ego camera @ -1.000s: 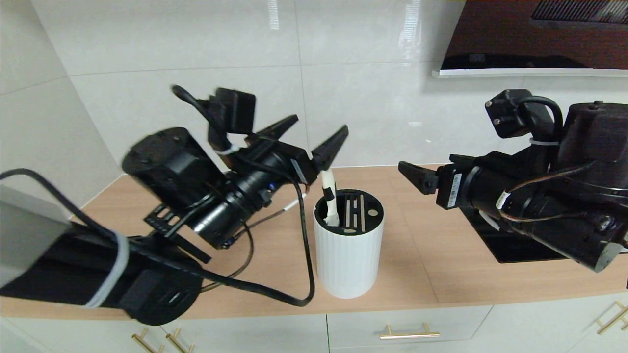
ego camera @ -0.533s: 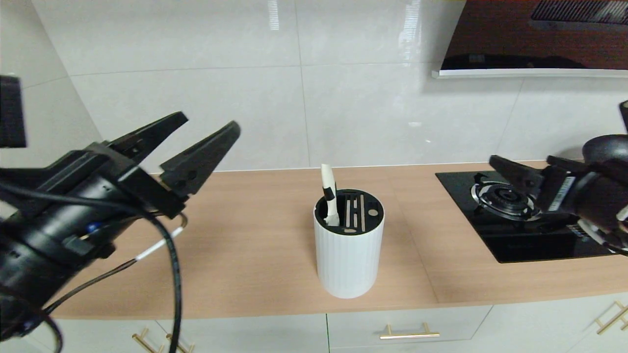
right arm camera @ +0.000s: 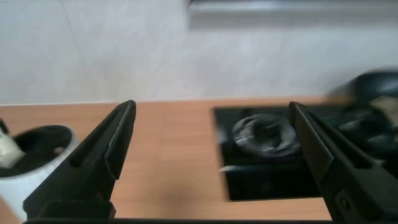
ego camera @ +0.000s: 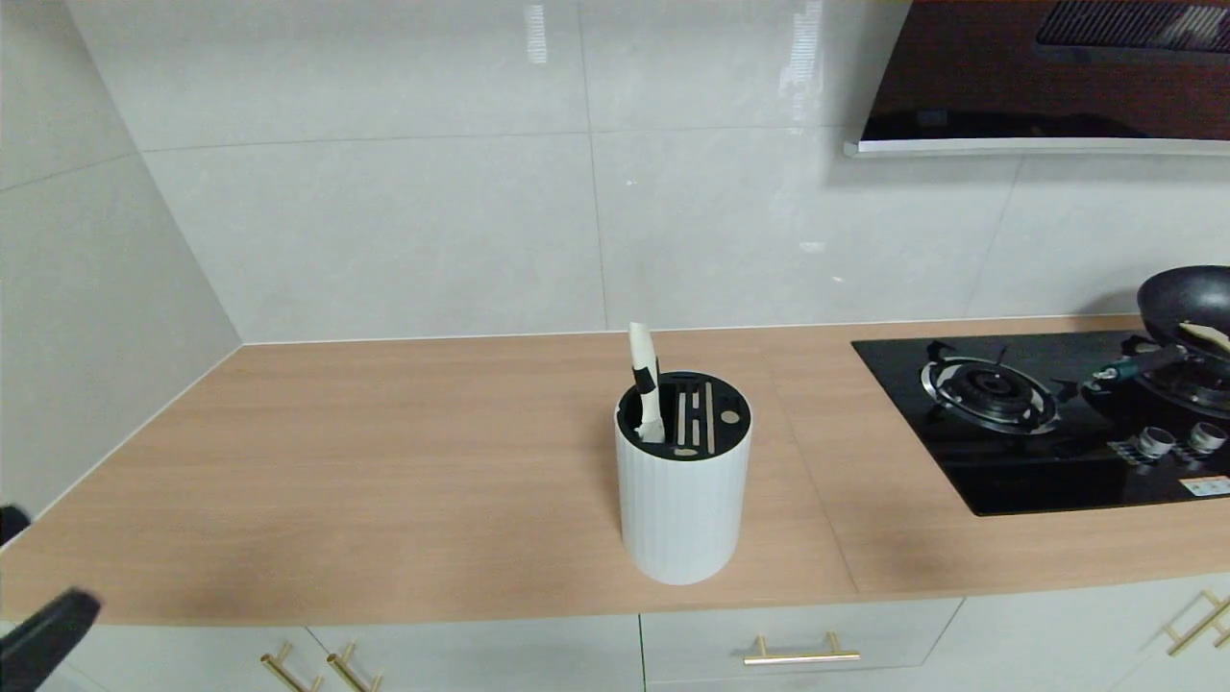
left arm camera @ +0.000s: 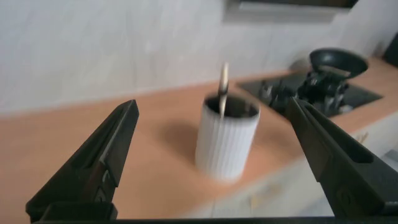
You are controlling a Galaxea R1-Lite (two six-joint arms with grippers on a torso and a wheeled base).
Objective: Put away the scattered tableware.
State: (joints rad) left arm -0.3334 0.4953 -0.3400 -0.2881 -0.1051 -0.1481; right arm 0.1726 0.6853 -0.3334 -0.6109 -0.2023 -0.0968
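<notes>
Left jaws and right jaws have pulled back from the holder (ego camera: 682,500); both stand wide, empty. Your utensil (ego camera: 644,380) sits slotted, well ahead of the left jaws. Stowing looks finished; next, seek remaining tableware.

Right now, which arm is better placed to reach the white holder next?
Left, probably. The left tool is open, with the white holder framed between its fingers. The right tool, also open, points mostly at the stove.
</notes>
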